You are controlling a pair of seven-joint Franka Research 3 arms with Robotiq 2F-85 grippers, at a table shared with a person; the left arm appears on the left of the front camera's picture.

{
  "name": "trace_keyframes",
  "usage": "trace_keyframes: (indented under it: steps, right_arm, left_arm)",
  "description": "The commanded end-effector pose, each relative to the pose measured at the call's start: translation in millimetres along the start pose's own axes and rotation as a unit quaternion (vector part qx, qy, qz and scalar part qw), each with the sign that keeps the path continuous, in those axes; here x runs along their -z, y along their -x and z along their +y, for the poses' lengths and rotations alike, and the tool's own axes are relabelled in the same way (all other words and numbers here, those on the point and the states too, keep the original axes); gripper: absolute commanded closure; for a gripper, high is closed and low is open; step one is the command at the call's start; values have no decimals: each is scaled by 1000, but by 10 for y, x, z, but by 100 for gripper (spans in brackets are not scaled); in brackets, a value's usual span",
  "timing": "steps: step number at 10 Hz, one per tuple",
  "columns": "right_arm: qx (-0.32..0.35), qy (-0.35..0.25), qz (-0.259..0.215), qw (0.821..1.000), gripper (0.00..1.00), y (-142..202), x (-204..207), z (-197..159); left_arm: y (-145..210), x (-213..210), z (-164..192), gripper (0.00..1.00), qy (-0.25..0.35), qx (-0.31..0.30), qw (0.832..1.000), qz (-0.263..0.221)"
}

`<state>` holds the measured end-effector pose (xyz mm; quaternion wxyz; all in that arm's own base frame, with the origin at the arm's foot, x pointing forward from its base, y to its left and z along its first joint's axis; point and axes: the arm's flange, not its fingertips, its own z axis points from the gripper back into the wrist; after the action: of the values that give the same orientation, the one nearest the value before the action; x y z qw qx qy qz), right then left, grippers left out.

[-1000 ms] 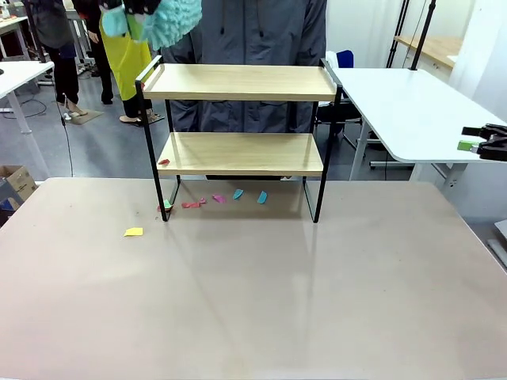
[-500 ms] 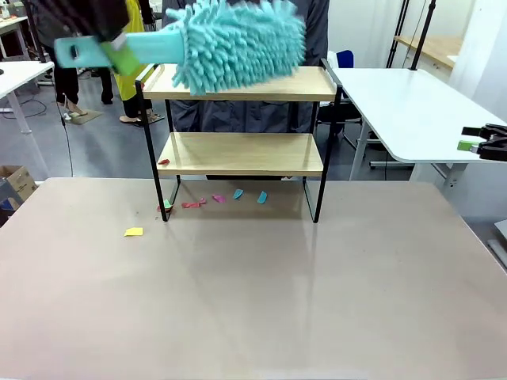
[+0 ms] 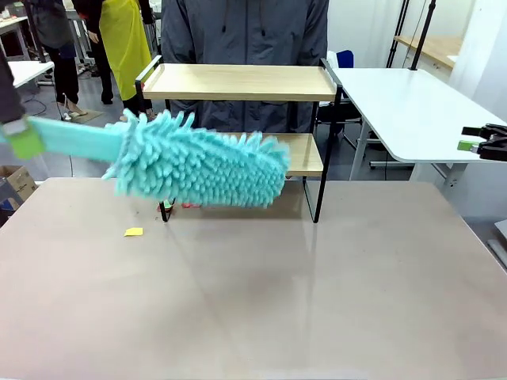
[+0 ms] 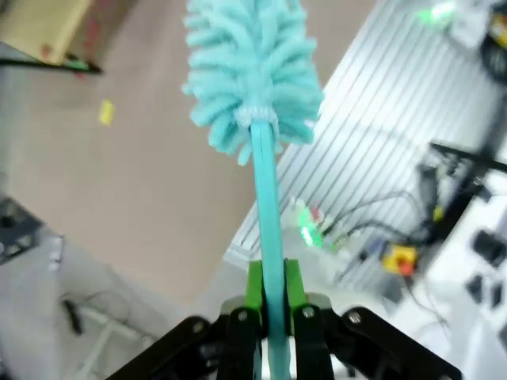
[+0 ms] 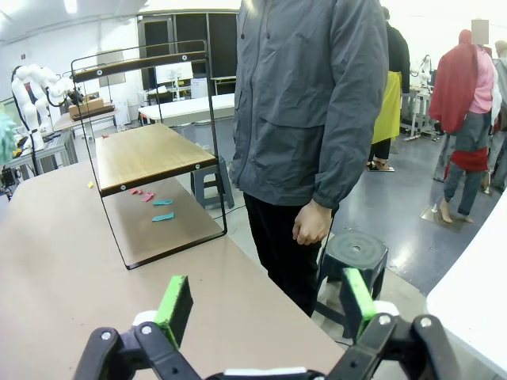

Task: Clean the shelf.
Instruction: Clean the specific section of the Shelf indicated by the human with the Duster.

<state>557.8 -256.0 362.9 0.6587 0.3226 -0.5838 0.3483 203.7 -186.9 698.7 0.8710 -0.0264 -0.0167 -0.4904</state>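
1. The left pincer (image 3: 26, 143) enters at the picture's left edge. In its wrist view, the green pads (image 4: 255, 279) are pressed together on the flat handle (image 3: 73, 139) of a teal microfiber duster (image 3: 198, 168).
2. The fluffy duster head hangs level above the tabletop (image 3: 317, 301), covering the left part of the lower board in the front view. Whether it touches that board cannot be told.
3. A yellow paper scrap (image 3: 133, 232) lies on the tabletop, near the left front leg.
4. The shelf (image 3: 238, 81) stands upright at the far middle of the tabletop. Its top board is bare. Pink and teal scraps (image 5: 162, 202) lie on the tabletop beneath it.
5. A person (image 3: 245, 32) in a grey jacket stands just behind the shelf.
6. The right pincer (image 5: 265, 305) is spread wide and pinches nothing. It sits well apart at the right edge (image 3: 485, 143).
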Motion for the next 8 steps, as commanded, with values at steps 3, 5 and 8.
trace_keyframes:
  steps: [3,5,8]
  right_arm:
    - [8,2,2,1000,0,-50,9,13]
    - [8,2,2,1000,0,-50,9,13]
    - [8,2,2,1000,0,-50,9,13]
  left_arm:
    - [60,572,222,87,-17,109,987,116]
    - [209,813,431,87,5,124,986,109]
    - [105,873,392,87,9,123,985,124]
